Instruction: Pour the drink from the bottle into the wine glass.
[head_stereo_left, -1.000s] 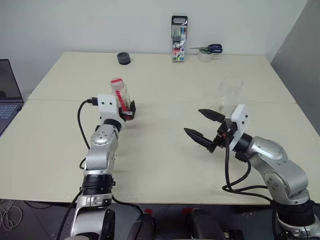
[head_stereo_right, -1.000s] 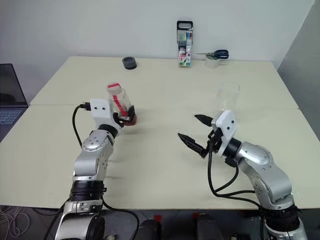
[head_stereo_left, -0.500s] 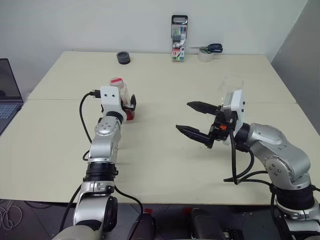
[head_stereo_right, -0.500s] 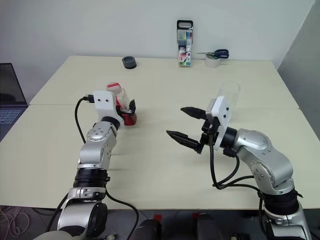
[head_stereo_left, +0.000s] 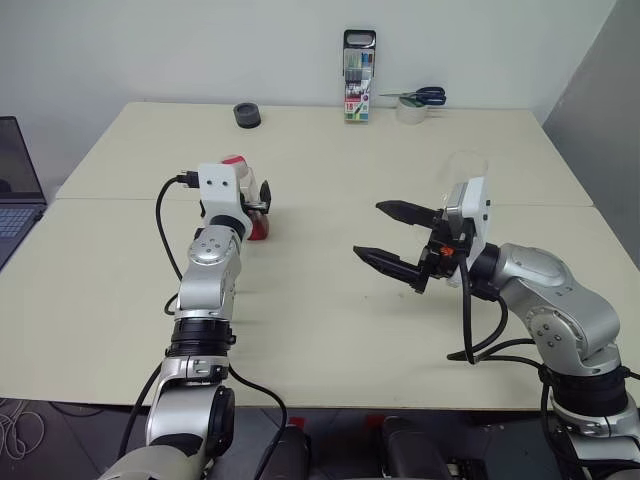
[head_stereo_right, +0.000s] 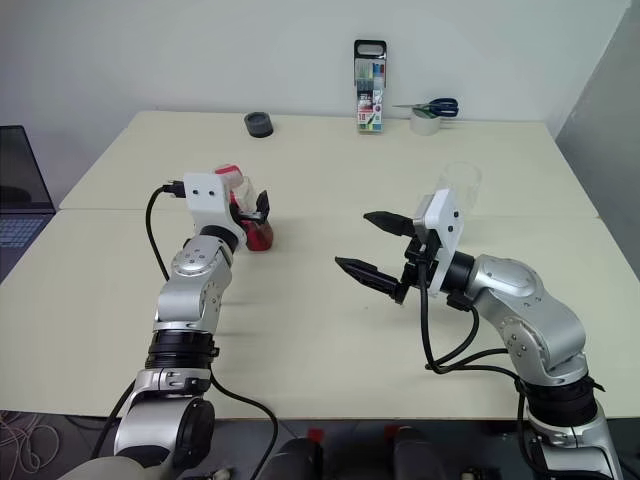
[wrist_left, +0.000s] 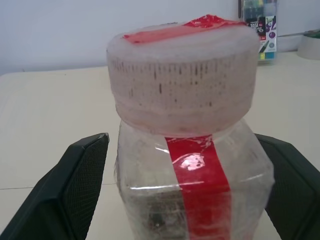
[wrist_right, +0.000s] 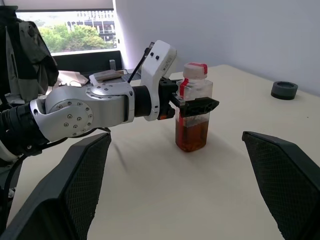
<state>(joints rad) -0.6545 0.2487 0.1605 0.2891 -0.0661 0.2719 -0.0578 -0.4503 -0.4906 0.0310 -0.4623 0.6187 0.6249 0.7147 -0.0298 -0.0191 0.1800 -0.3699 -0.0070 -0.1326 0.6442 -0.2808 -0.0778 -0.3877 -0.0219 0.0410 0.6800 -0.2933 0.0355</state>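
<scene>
In the eye views, the bottle (head_stereo_right: 243, 212) is standing upright on the tabletop (head_stereo_right: 320, 320), cap up, and the wine glass (head_stereo_right: 459, 187) is standing behind the right end effector (head_stereo_right: 378, 247). In the left wrist view, the left end effector (wrist_left: 185, 192) is flanking the bottle with spread fingers. In the right wrist view, the right end effector's fingers are gaping empty, well apart from the drink (wrist_right: 192, 135).

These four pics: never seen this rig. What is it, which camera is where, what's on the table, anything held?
It is a humanoid robot with two arms, each ending in two black fingers. Two pictures come from its head, looking down over the table; the other two come from cameras on each wrist.

The left gripper sits open around the bottle, fingers on either side, not closed on it. The bottle stands upright with reddish-brown drink in its lower part. The right gripper is open and empty, hovering in front of the wine glass.

At the far edge: a marker pack, scissors on a tape roll, a dark round object. A laptop sits beside the table.
</scene>
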